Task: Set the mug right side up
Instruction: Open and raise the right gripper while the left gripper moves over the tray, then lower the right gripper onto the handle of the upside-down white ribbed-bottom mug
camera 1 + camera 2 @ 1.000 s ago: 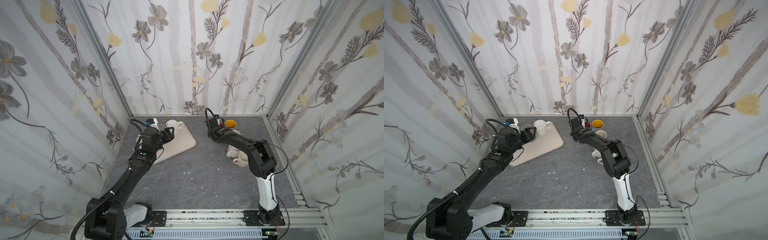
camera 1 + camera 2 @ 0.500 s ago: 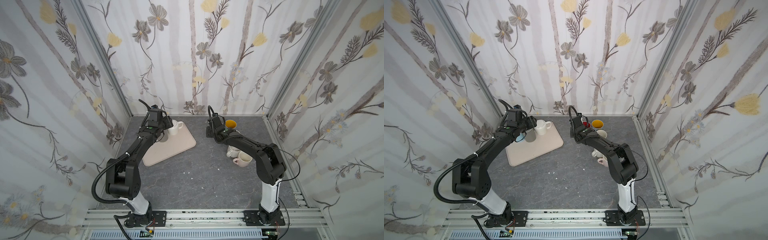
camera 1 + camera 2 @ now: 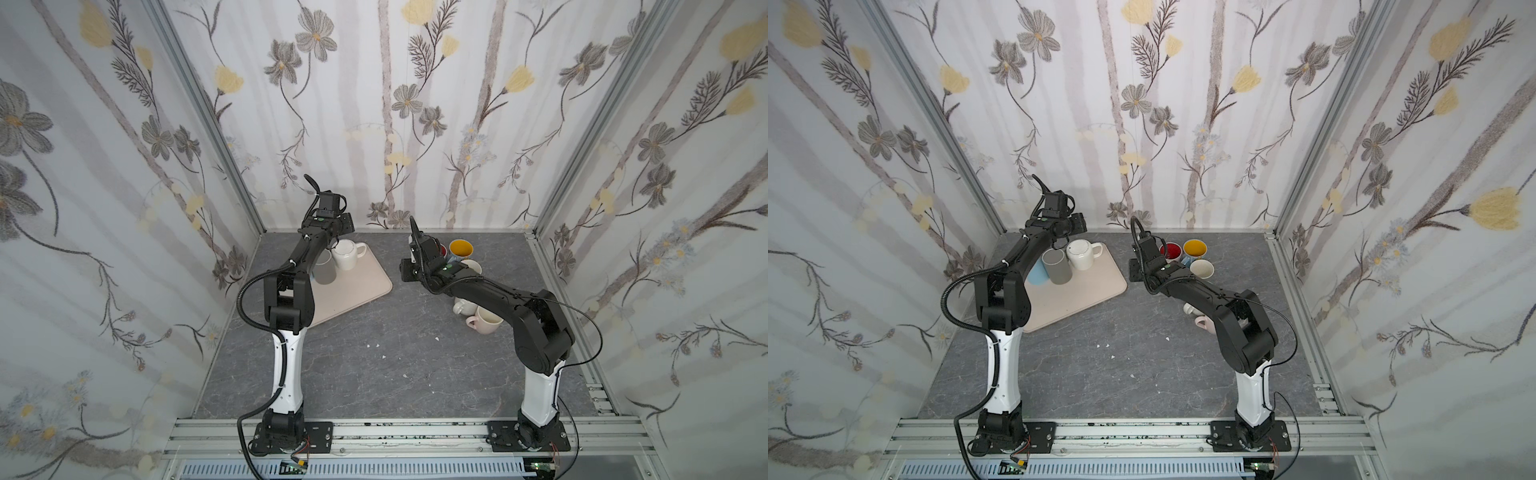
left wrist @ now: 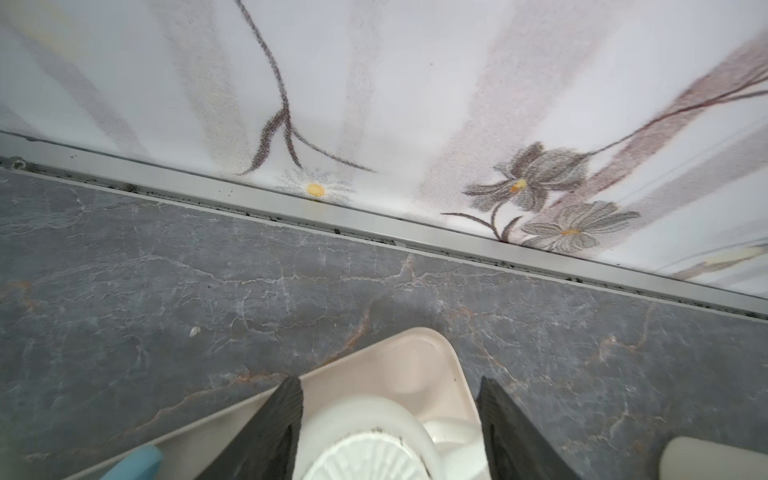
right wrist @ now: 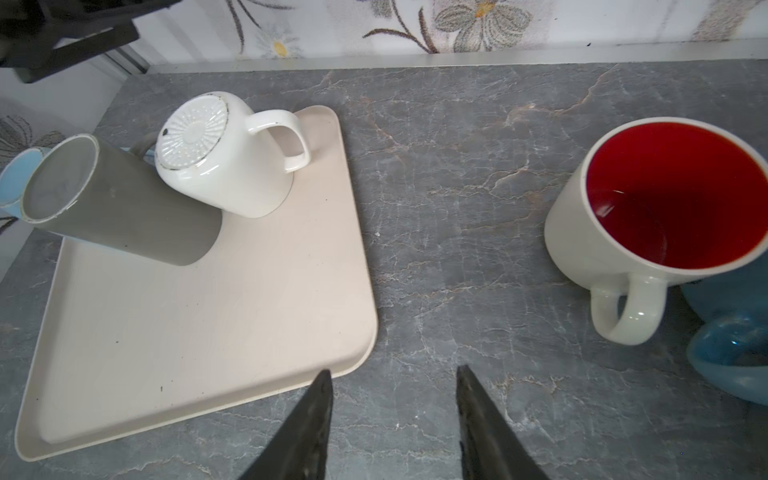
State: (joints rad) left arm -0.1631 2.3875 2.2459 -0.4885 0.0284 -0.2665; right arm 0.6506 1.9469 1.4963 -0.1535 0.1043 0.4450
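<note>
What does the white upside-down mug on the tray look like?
The white mug is glossy, ceramic-looking, wider at the rim. It stands upside down, rim on the beige tray near its far corner, ribbed base up with a dark scuffed ring. Its loop handle points away from the grey cup close beside it. The left gripper hangs above, jaws open.

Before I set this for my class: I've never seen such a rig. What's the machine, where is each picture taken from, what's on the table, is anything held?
Two robot arms, each with a two-fingered gripper, work over a table. Both top views look down on everything; each wrist view looks past its gripper. On the tray a white mug stands upside down beside a grey cup and a blue cup; upright mugs, one red inside, sit to the right. The left gripper, open, straddles the white mug; the right gripper is open. Nothing is held.
</note>
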